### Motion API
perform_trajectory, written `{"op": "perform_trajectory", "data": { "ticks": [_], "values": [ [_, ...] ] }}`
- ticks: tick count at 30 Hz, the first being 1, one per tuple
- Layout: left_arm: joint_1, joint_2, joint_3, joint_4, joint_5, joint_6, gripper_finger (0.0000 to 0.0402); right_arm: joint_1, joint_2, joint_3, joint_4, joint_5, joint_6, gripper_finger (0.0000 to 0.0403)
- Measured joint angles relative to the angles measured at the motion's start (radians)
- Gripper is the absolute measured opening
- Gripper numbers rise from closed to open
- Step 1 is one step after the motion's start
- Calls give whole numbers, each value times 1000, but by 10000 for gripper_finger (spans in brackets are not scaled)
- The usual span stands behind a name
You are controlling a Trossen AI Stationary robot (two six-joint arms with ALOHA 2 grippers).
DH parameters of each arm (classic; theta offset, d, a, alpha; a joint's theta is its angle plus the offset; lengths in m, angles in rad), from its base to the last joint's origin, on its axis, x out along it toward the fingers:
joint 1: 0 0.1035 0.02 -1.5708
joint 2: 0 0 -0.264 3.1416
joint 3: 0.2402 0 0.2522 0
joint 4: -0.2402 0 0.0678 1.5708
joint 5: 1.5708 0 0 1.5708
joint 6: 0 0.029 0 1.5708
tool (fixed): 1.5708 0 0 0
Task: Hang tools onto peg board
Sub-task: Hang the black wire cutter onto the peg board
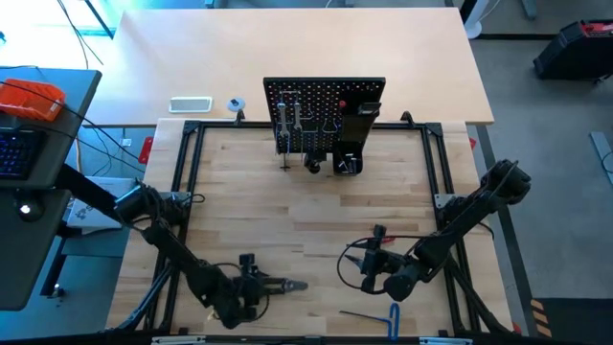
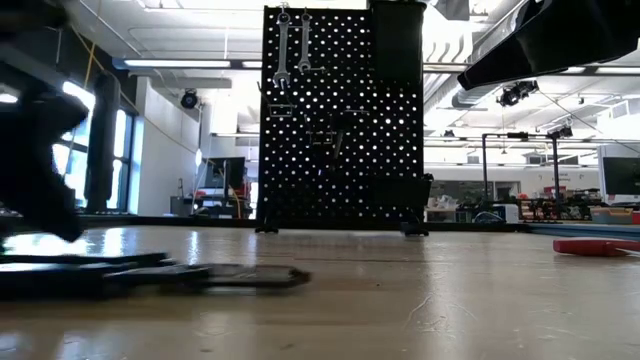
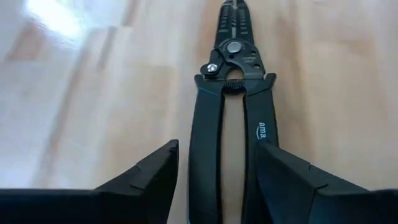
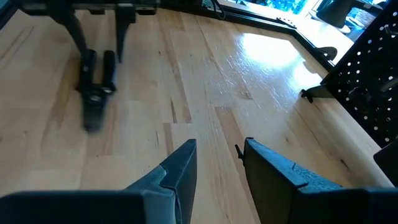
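Table [image 1: 316, 206]: we see pale wood planks, smooth, with a glossy sheen.
Pliers [image 3: 231, 106]: we see matt black handles and dark metal at the pivot.
Peg board [image 2: 330, 120]: matt black, perforated; bright metal wrenches [image 2: 293, 45] near its top.

Left end effector [image 3: 214, 186] low, fingers closed on the pliers; right end effector [image 4: 217, 168] raised, fingers parted

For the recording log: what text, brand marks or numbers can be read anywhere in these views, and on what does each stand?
"ama": white letters on one black handle of the pliers, cut off by a finger of the left gripper, which holds both handles; the rest is hidden.
Peg board, wrenches: no legible marking.
Right gripper, open over bare table: no text.
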Motion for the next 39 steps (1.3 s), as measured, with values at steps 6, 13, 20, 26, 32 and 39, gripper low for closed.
{"op": "perform_trajectory", "data": {
  "ticks": [6,13,20,26,32,39],
  "values": [
    [94,-1,-1,7,-27,84,197,0,0,0,1,0,0,126],
    [152,-67,-7,-6,-50,161,197,1,0,0,8,-3,0,126],
    [164,-109,-5,28,88,309,197,0,0,0,8,1,-8,126],
    [194,-95,-5,40,190,360,197,0,0,0,12,18,-15,126],
    [234,-96,-4,56,207,454,197,0,0,0,24,15,-8,126],
    [315,-96,-3,56,343,545,197,0,0,0,45,12,-10,126]
  ]
}}
